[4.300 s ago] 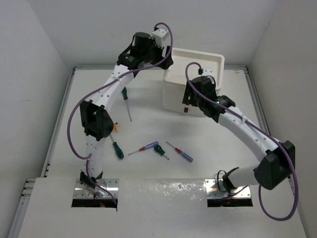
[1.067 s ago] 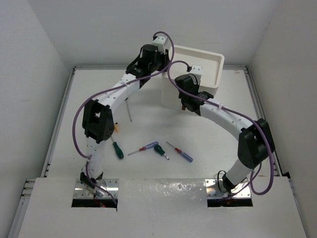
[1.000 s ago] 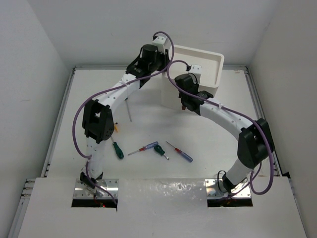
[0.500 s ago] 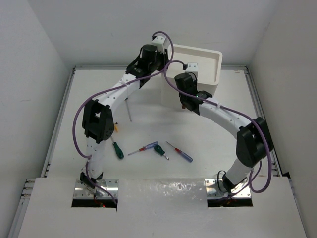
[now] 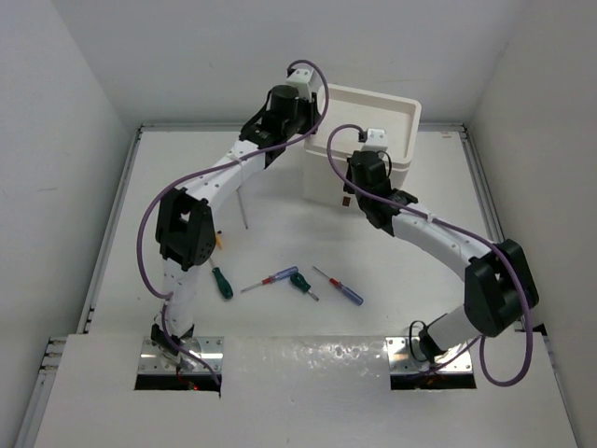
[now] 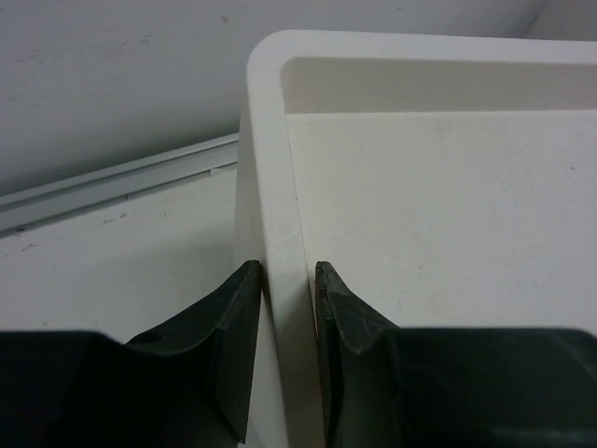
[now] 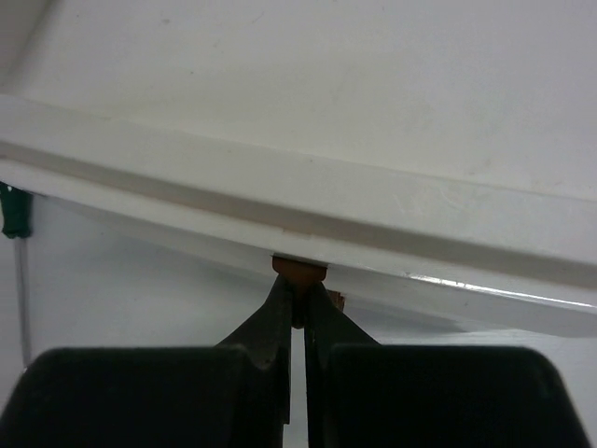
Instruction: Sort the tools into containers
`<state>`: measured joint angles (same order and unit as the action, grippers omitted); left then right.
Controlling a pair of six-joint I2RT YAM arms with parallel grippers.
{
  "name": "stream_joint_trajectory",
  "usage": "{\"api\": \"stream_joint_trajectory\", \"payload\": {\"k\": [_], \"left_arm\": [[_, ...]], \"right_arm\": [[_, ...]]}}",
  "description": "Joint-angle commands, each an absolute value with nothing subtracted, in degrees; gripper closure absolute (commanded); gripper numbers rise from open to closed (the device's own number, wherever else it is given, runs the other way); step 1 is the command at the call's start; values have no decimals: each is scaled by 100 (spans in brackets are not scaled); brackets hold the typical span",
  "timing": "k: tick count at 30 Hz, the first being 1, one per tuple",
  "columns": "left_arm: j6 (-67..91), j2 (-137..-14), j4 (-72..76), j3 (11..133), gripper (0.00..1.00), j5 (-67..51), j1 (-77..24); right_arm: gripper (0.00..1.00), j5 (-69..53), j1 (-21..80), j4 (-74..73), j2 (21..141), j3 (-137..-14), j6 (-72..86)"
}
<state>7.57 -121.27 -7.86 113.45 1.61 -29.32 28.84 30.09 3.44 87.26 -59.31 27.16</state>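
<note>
The containers are the drawers of a white box unit (image 5: pixel 392 121) at the back of the table. My left gripper (image 6: pixel 284 271) is shut on the left rim (image 6: pixel 270 140) of the unit's recessed top, one finger on each side. My right gripper (image 7: pixel 298 287) is shut on a red-brown drawer tab (image 7: pixel 299 268) under a white drawer front (image 7: pixel 392 219). From above, that gripper (image 5: pixel 351 194) sits at the unit's front face. Tools lie on the table: a green screwdriver (image 5: pixel 221 282), a red one (image 5: pixel 270 278), a small green one (image 5: pixel 300 281) and a blue-handled one (image 5: pixel 341 287).
Another screwdriver's thin shaft (image 5: pixel 242 209) shows beside the left arm, with its green handle (image 7: pixel 12 211) at the left edge of the right wrist view. White walls close in the table on three sides. A raised rail (image 5: pixel 476 177) runs along the right edge.
My right gripper has shut on the drawer tab, and the right arm's wrist and elbow have swung to the right. The left gripper stays clamped on the rim. The tools have not moved.
</note>
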Motion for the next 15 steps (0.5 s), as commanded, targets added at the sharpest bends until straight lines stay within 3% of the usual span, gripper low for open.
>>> {"api": "stream_joint_trajectory", "payload": {"k": [1, 15], "left_arm": [[773, -11892, -1090, 11206, 100, 237, -2988], [861, -11935, -1125, 11285, 100, 475, -3024]], "right_arm": [[100, 2707, 2979, 492, 8376, -5713, 3023], [100, 2294, 3489, -200, 6875, -4791, 3454]]}}
